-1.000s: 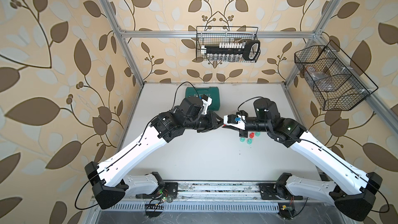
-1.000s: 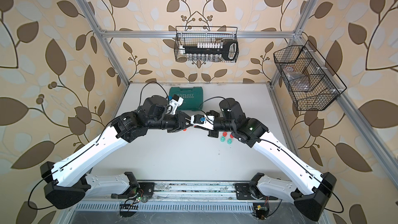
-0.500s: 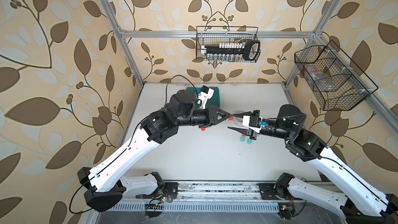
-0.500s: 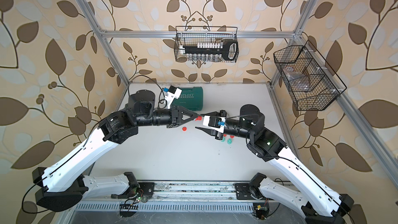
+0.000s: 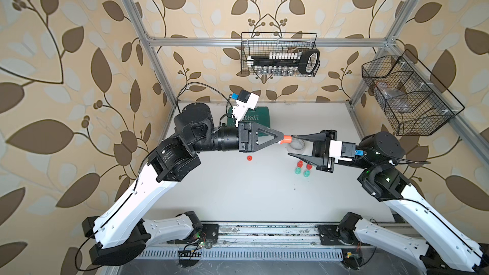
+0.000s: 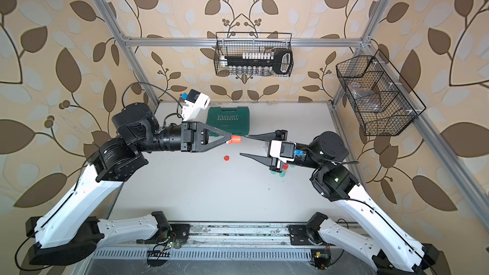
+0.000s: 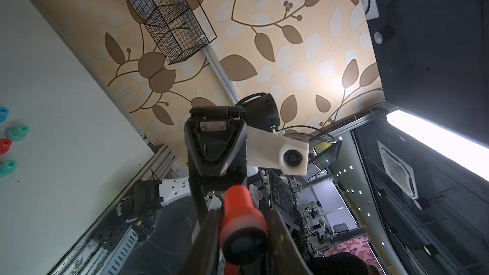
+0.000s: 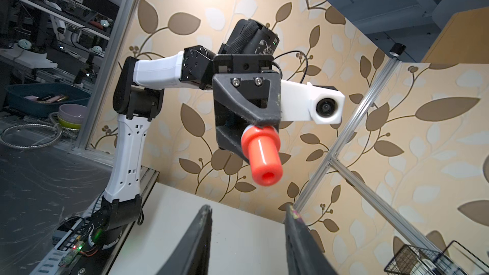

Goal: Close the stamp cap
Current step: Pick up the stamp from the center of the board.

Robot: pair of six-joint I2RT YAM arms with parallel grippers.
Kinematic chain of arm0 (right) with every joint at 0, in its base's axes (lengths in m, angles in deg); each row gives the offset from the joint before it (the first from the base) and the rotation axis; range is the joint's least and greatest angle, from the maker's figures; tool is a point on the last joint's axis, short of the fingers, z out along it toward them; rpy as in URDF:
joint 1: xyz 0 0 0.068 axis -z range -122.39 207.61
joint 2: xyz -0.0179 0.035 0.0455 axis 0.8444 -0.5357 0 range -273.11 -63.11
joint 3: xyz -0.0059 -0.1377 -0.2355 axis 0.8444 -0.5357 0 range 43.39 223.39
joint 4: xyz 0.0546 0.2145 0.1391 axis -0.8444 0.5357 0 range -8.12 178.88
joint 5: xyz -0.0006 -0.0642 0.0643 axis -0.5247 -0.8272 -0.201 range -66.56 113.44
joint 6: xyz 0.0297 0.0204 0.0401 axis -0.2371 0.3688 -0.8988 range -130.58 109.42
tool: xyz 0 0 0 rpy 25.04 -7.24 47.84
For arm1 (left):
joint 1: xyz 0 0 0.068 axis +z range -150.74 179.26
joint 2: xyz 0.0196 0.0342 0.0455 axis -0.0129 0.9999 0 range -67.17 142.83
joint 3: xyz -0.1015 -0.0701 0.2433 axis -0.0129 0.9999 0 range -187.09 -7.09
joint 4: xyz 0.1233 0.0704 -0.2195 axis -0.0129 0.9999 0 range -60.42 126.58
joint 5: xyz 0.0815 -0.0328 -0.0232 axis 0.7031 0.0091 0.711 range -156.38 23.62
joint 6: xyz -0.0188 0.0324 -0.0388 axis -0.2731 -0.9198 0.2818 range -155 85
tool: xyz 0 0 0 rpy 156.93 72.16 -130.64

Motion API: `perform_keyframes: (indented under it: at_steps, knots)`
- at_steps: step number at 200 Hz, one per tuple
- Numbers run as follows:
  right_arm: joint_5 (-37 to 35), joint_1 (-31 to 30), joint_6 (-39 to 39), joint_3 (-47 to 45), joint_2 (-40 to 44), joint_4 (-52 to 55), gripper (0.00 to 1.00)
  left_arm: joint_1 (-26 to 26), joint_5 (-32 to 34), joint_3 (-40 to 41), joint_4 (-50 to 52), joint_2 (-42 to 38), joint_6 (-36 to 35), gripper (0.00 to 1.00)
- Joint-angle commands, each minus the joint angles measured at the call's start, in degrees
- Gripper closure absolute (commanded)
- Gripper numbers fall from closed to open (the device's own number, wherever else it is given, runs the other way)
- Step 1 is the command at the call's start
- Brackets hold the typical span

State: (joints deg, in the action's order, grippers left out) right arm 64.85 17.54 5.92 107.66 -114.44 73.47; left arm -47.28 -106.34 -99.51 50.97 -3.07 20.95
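My left gripper (image 5: 280,138) is shut on an orange-red stamp (image 5: 286,139), held above the table. The stamp's narrow end with a hole sticks out toward the right gripper (image 8: 262,154). Its wide end, with a dark round face, lies between the left fingers (image 7: 242,218). My right gripper (image 5: 290,145) faces it a short way off, open and holding nothing (image 8: 248,207). One of its fingertips (image 5: 293,136) almost touches the stamp's end. A small red cap (image 5: 249,157) lies on the table under the left gripper, also seen in a top view (image 6: 226,157).
Several small red and green stamps (image 5: 303,169) stand on the table under the right gripper. A tape roll (image 5: 297,144) lies beside them. A green case (image 6: 229,120) sits at the back. Wire baskets hang on the back wall (image 5: 279,54) and the right wall (image 5: 407,96).
The two grippers were together at the table's middle. Now they have drawn apart. The right gripper has opened and backed off to the right, and the left keeps the stamp.
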Motion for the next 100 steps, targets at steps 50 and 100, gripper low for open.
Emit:
perform_keyframes:
  at_steps: [50,100]
  knots:
    - [4.7,-0.3,-6.3,4.1,-4.1,-8.2,0.67,-0.3,-2.1,-1.2,-3.4,-0.3,0.4,0.86]
    - [5.9,-2.1,-6.7,5.6,-5.6,-8.6,0.72,-0.3,-1.5,-0.8,-3.1,0.3,0.9,0.86]
